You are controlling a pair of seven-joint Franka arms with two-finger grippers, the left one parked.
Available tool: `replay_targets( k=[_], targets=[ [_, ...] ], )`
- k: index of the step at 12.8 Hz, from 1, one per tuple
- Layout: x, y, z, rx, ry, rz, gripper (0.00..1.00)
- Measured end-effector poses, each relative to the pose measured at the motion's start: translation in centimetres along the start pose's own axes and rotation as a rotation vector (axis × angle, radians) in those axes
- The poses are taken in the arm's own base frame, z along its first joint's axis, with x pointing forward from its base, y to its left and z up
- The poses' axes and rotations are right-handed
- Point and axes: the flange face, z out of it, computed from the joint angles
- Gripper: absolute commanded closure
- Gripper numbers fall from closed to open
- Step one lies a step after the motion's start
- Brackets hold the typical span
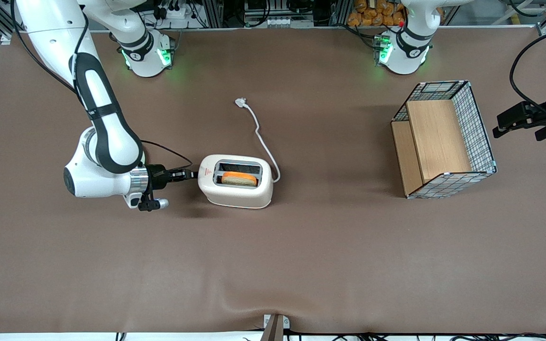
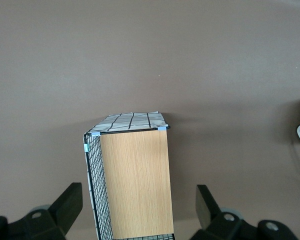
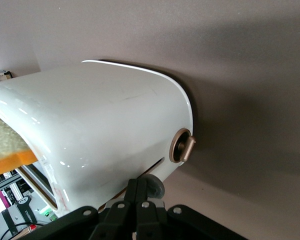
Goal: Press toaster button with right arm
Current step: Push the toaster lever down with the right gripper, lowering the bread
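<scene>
The cream-white toaster (image 1: pixel 236 181) stands mid-table with a slice of toast (image 1: pixel 239 179) in its dark slot; its white cord and plug (image 1: pixel 240 102) trail away from the front camera. My right arm's gripper (image 1: pixel 191 174) is shut, and its fingertips touch the toaster's narrow end face. In the right wrist view the shut fingers (image 3: pixel 142 189) rest against the small grey round toaster button (image 3: pixel 155 186) on the white toaster body (image 3: pixel 105 125). A brass-coloured dial (image 3: pixel 182 146) sits on the same end face beside the button.
A wire-mesh basket with wooden panels (image 1: pixel 443 139) lies on its side toward the parked arm's end of the table; it also shows in the left wrist view (image 2: pixel 132 180). The brown cloth covers the whole table (image 1: pixel 301 265).
</scene>
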Motion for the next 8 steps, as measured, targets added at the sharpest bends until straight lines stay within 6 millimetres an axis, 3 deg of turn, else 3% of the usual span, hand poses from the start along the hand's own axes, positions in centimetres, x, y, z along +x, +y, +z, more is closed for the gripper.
replay_targets(
  k=[8],
  targets=[
    [0.04, 0.48, 0.03, 0.003, -0.004, 0.006, 1.0]
  ],
)
